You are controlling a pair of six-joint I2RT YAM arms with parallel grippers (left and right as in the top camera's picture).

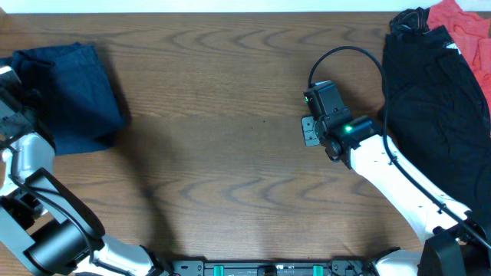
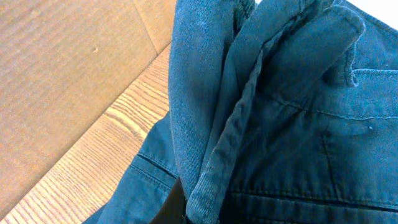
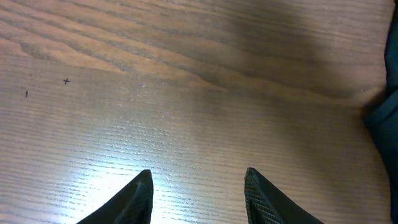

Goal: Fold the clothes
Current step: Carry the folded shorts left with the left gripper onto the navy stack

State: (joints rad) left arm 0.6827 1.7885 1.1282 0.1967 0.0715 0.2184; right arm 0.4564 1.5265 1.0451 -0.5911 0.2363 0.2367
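A folded dark navy garment [image 1: 73, 92] lies at the table's far left. My left gripper [image 1: 19, 103] is at its left edge. In the left wrist view the denim-like cloth [image 2: 280, 124] fills the middle and right of the frame, and a thick fold of it is pinched beside one dark finger [image 2: 171, 205]; the other finger is hidden. My right gripper [image 1: 311, 130] is open and empty over bare wood right of centre, its two fingertips [image 3: 199, 186] wide apart. A heap of dark clothes [image 1: 433, 100] lies at the far right, and its edge shows in the right wrist view [image 3: 385, 106].
A red cloth [image 1: 460, 23] lies at the back right corner behind the dark heap. A black cable [image 1: 345, 54] loops above the right wrist. The wooden table [image 1: 222, 115] spans between the two garments. The left arm's base [image 1: 179, 267] sits at the front left.
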